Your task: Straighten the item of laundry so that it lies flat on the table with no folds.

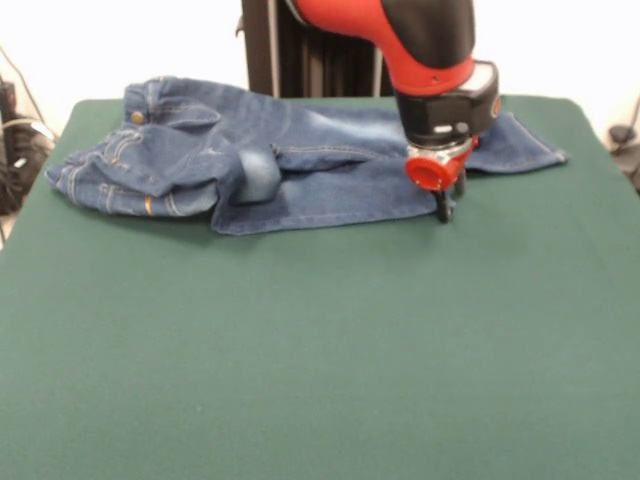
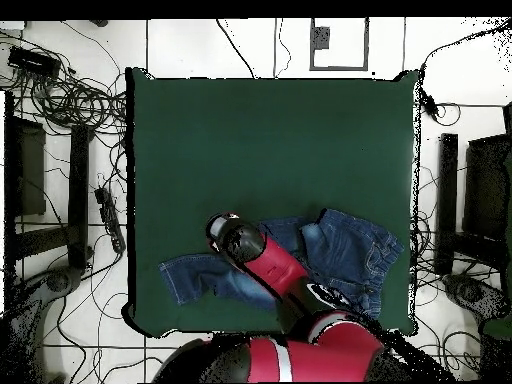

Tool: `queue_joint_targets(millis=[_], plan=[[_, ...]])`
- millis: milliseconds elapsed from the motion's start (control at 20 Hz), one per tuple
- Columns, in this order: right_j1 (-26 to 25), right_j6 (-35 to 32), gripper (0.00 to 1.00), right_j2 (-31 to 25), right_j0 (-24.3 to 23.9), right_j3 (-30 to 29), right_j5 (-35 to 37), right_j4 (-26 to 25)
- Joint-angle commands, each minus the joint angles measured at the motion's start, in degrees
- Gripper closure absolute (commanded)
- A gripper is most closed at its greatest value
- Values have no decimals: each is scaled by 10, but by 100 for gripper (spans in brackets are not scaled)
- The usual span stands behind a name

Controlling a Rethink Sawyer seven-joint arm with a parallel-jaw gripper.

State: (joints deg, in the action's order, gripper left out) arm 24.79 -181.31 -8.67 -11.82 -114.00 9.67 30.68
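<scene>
One pair of jeans (image 1: 300, 160) lay on the table (image 1: 320, 340) at the side nearest the pedestal, waist end bunched and folded over, legs stretched out. One hand (image 1: 447, 205) pressed down at the lower leg's edge — it was open. From above, the red arm (image 2: 280, 275) hid the jeans' middle; cables (image 2: 70, 100) sprawled on the floor beside the table.
</scene>
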Motion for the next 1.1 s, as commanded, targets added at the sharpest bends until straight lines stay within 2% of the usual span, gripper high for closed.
queue_joint_targets(millis=[50, 350, 700, 950, 1100], plan=[[-91, 12, 0, 14, 0, 2, 51, -26], [-17, 32, 0, 61, -10, -7, 156, -82], [70, 0, 0, 75, -20, -16, 254, -115], [129, -33, 0, 83, -27, -10, 325, -115], [145, -53, 0, 89, -21, -5, 333, -103]])
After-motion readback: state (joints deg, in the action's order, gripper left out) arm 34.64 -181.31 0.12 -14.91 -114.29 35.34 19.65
